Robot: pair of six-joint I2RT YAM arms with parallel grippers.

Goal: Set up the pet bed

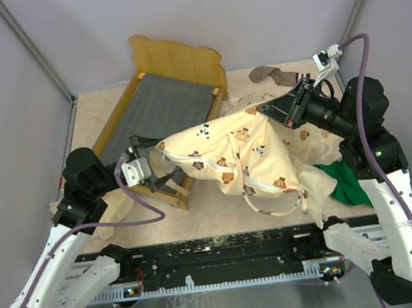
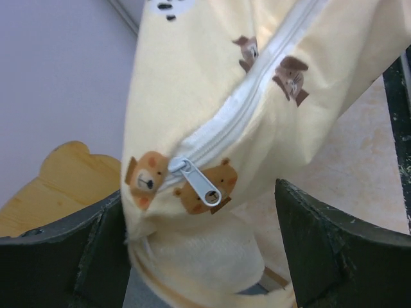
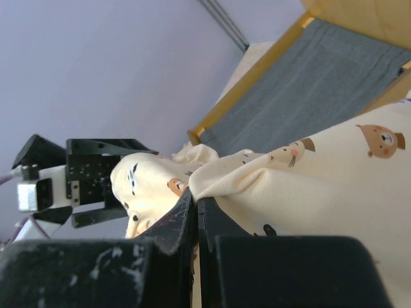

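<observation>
- Twin arms, the left arm [image 1: 54, 263] and the right arm [image 1: 392, 199], rose from the near edge, closest to the overhead camera.
- Under them, the beige table [image 1: 199, 219] carried everything else.
- Across its middle, the cream bear-print quilt [image 1: 244, 157] hung lifted between both grippers, its left end over the bed's near right corner.
- At the rear left stood the pet bed [image 1: 158, 103], scalloped headboard toward the back wall and dark grey base mostly uncovered.
- Fingers pressed together, the right gripper [image 3: 194, 196] pinched a fold of the quilt.
- The left gripper [image 2: 199, 192] stood with jaws spread wide, the quilt's zippered corner hanging between them and brushing one finger.
- A green cloth [image 1: 345, 182] lay bunched beside the right arm, partly under the quilt.
- A white zipper pull [image 2: 200, 185] dangled at that corner.
</observation>
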